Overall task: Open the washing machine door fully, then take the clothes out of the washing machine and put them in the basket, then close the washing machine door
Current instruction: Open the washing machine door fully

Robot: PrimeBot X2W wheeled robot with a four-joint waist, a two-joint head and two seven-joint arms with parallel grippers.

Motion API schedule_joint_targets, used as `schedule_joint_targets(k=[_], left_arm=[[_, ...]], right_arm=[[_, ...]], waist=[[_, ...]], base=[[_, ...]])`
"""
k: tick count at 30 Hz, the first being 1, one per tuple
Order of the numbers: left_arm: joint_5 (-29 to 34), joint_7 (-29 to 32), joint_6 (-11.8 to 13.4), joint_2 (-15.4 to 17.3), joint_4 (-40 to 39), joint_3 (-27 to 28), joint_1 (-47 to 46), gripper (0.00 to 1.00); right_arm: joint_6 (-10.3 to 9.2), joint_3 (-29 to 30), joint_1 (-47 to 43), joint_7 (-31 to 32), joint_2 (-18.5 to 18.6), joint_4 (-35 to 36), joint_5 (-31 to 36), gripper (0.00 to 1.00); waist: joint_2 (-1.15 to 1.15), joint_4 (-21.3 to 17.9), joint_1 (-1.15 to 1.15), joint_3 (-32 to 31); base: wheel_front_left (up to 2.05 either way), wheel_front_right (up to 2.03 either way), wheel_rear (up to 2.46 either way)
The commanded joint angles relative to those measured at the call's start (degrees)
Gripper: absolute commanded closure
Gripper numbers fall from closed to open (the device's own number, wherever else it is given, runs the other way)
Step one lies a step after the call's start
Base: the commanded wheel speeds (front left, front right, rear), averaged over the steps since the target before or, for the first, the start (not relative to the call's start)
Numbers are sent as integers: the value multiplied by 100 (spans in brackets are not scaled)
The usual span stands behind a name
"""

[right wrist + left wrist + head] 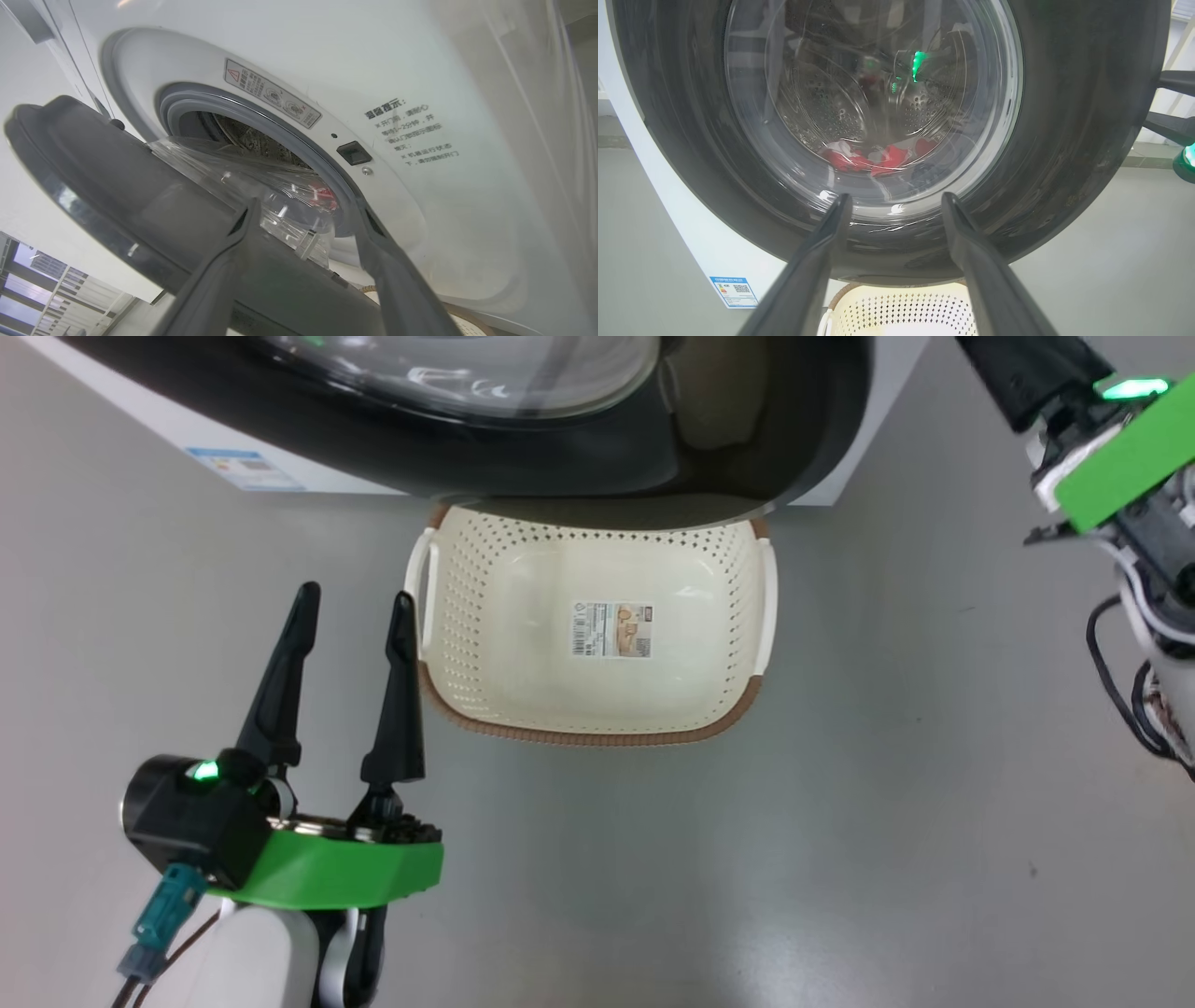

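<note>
The washing machine door (579, 448), black-rimmed with a bulging glass bowl, stands partly open over the cream basket (597, 723), which is empty. Through the glass, red and white clothes (878, 158) lie low in the steel drum. My left gripper (355, 602) is open just left of the basket and points at the door (1064, 140) from a little way off. My right gripper (306, 207) is open at the door's free edge, its fingertips in the gap between door (117, 186) and washing machine (420, 70). The glass bowl lies between its fingers, and its two fingers (1169, 79) stand apart.
Bare grey floor surrounds the basket. A blue label (245, 469) marks the machine's lower front. The grey rubber ring (261, 112) and the latch slot (354, 153) show beside the opening. My right wrist (1120, 457) hangs at the upper right with loose cables below it.
</note>
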State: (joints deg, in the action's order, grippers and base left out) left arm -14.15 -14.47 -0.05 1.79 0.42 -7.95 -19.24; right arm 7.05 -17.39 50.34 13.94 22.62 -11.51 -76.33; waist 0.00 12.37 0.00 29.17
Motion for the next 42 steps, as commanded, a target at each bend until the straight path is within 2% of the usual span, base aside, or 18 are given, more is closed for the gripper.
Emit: schedule_joint_targets(k=[1,9,11,14,18,22,27,33,35,42], left_arm=[[54,-52,-21,109,-109,213,-26,0],[102,-52,-71,109,-15,379,84,0],[105,-52,-77,109,7,402,147,0],[108,-52,-82,109,26,427,190,0],[103,-52,-92,109,39,453,199,0],[76,-52,-84,109,18,510,188,0],[38,-52,-84,109,33,511,188,0],[53,-52,-81,109,12,548,188,0],[74,-52,-95,109,8,592,165,0],[93,-52,-98,109,22,555,129,0]], right_arm=[[44,-118,-193,-141,63,183,162,0],[44,-1275,-507,-1911,682,-158,1299,0],[44,-1538,-561,-2354,716,-335,1485,0],[44,-1853,-595,-2707,753,-630,1740,0],[44,-1967,-646,-2875,714,-961,2170,0],[44,-1372,-809,-2890,476,-945,2837,0],[44,-352,-1488,-2892,134,-465,3679,0],[44,366,-2143,-2892,-135,63,4601,0],[44,756,-2444,-2893,-426,438,5016,0],[44,1121,-2962,-2893,-912,929,5435,0]], waist=[[0,-70,0,-49],[0,-281,0,-306],[0,-324,0,-354],[0,-375,0,-399],[0,-408,0,-417],[0,-443,0,-383],[0,-437,0,-392],[0,-470,0,-360],[0,-510,0,-324],[0,-536,0,-312]], base=[[0,0,0],[0,0,0],[0,0,0],[0,0,0],[0,0,0],[0,0,0],[0,0,0],[0,0,0],[0,0,0],[0,0,0]])
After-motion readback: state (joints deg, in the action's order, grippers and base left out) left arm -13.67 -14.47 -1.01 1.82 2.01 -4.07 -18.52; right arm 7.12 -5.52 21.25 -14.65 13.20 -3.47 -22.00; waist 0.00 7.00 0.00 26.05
